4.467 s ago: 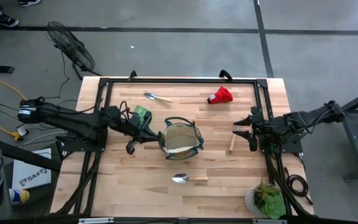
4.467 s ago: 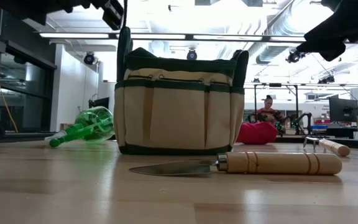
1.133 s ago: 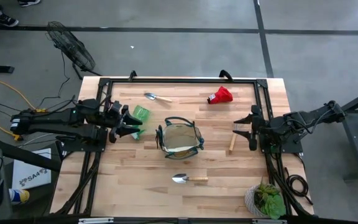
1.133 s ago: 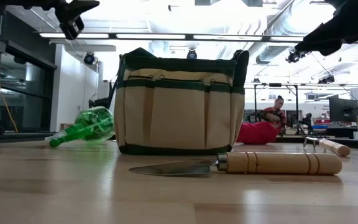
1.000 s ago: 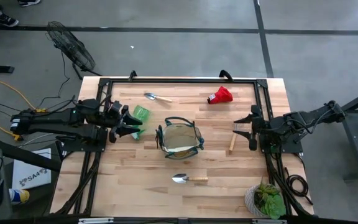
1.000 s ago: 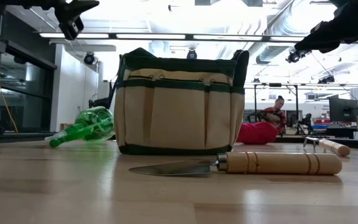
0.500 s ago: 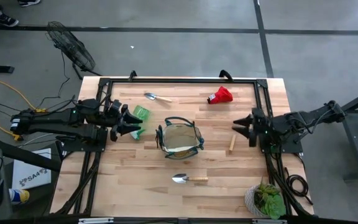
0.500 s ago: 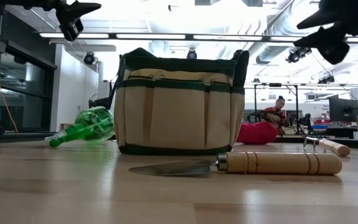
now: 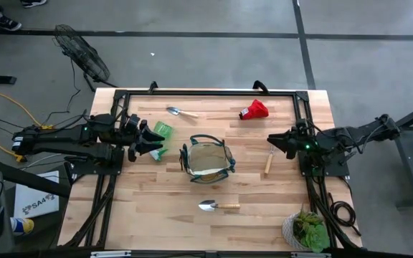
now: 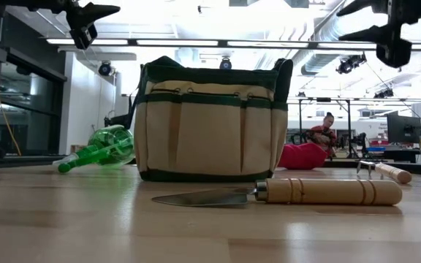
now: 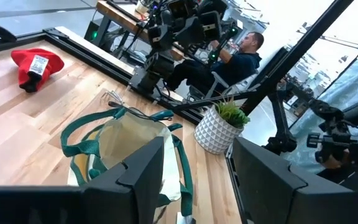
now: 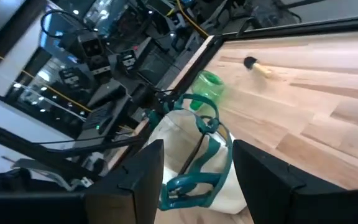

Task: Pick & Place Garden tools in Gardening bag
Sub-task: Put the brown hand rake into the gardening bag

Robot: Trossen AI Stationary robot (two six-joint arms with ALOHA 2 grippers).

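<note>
The gardening bag stands upright near the middle of the table, mouth open upward, with the garden tools lying loose around it. The right pincer hangs above the table on the bag's right side; its two fingers stand parted with nothing between them. Just beside and below it lies a wooden-handled tool, long axis running roughly near-to-far across the table, close to crosswise to the arm's reach. This tool is plainly the right arm's nearest piece, and a descent with the wrist turned across the handle would appear to be what a grasp requires. The left pincer hovers at the bag's left side, fingers likewise apart and empty, next to the bright green piece, which lies on its side. One trowel lies in front of the bag, handle pointing right; another trowel and the red piece lie at the far side, well apart from either pincer.
</note>
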